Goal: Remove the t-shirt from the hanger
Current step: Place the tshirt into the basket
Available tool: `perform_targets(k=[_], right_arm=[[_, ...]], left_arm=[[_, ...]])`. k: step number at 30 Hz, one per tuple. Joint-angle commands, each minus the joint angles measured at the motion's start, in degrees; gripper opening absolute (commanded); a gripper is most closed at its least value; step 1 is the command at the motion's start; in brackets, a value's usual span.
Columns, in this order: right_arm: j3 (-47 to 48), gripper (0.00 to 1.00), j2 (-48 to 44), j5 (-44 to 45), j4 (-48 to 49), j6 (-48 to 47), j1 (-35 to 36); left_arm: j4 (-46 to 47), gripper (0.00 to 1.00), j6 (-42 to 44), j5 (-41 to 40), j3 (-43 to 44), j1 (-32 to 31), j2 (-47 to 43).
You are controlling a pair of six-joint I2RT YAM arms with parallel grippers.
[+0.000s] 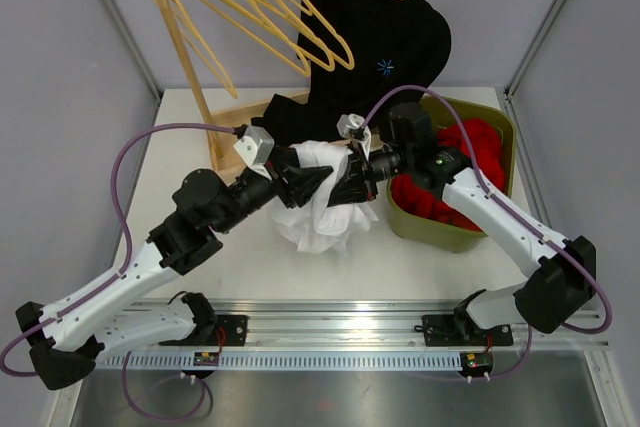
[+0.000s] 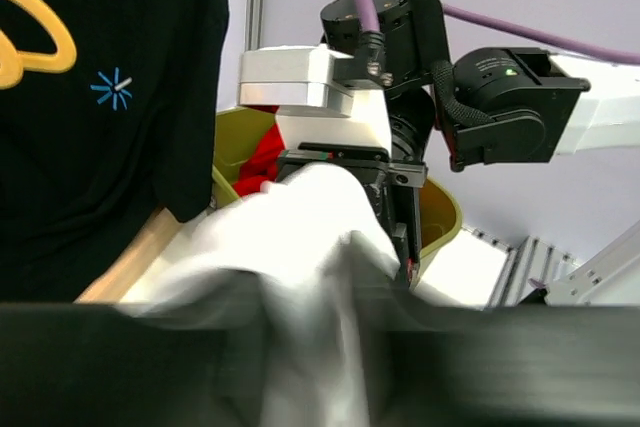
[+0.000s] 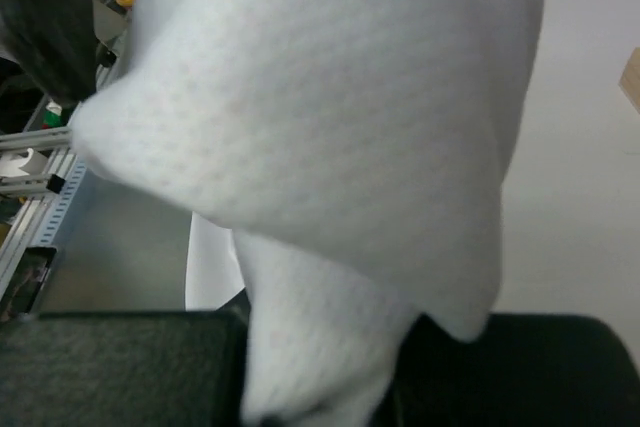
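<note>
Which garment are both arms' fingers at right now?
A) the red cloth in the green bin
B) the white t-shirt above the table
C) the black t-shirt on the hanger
B: in the top view the white t-shirt hangs bunched between the left fingers and the right fingers, while the black t-shirt and the red cloth are in neither's grip.

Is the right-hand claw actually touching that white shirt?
Touching. The left wrist view shows the right gripper with its jaws pinched onto the bunched fabric of the white t-shirt, no gap between them.
</note>
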Motion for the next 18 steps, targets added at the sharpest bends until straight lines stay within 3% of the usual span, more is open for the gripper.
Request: perform_targets(k=[1, 4, 7, 10, 14, 18], right_arm=[[5.1, 0.0, -3.2, 3.1, -15.2, -10.3, -0.9], [8.4, 0.0, -5.1, 9.9, -19.1, -12.4, -4.2], [12.1, 0.0, -6.0, 9.4, -19.8, -9.6, -11.3], [15.7, 0.0, -7.0, 11.7, -20.4, -7.9, -17.1], [20.6, 0.0, -7.0, 22.9, -20.4, -5.4, -22.6], [24.0, 0.0, -5.4, 24.9, -19.0, -0.8, -31.5]], left_arm=[[3.4, 0.6, 1.9, -6.0, 1.8, -0.2, -3.5], [-3.4, 0.88, 3.6, -10.2, 1.7, -0.1, -6.3], [-9.6, 0.99, 5.6, -13.1, 0.8, -0.1, -9.8], [-15.2, 0.99, 7.8, -14.9, -1.0, -0.1, -13.9], [-21.1, 0.99, 10.1, -19.5, -5.7, -0.1, -19.4], [-24.2, 0.99, 11.9, -23.1, -11.2, -0.1, -25.0]])
